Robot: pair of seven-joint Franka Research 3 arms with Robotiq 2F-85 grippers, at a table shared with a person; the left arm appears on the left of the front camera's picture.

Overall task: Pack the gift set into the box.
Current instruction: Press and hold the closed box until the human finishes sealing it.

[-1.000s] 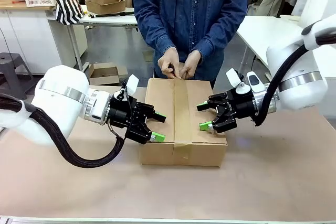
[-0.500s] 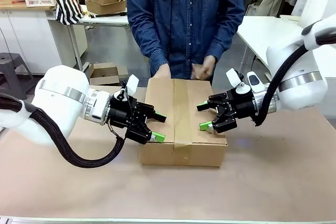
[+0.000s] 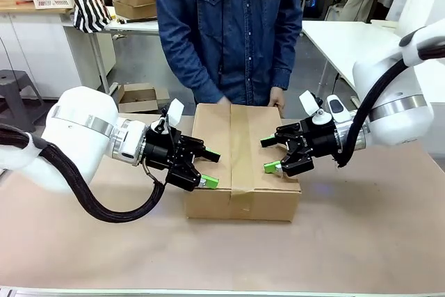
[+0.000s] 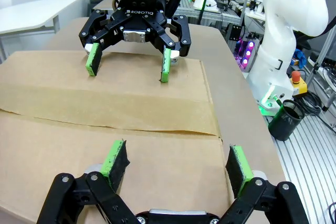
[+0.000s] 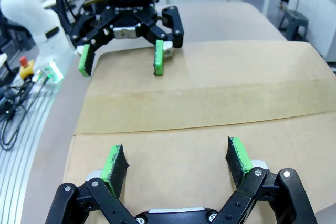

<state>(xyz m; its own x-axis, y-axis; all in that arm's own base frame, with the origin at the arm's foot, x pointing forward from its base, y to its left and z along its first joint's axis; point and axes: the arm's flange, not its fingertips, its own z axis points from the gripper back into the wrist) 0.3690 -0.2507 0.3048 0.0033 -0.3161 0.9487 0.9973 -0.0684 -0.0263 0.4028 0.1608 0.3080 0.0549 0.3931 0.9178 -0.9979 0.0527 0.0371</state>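
- The large rectangular brown corrugated cardboard box (image 3: 243, 161) sits flat on the table between my two arms.
- Its top flaps are closed, with a brown paper tape strip (image 3: 240, 147) along the centre seam.

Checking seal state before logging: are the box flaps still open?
No, the box is closed, its flaps flat with a tape strip running along the top seam.

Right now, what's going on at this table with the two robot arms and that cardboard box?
The box sits closed on the table, its flaps sealed with a strip of brown tape. The left gripper and right gripper hover at its two ends, fingers open, holding nothing. A person in a denim shirt stands at the far side, hands behind the box's far edge.
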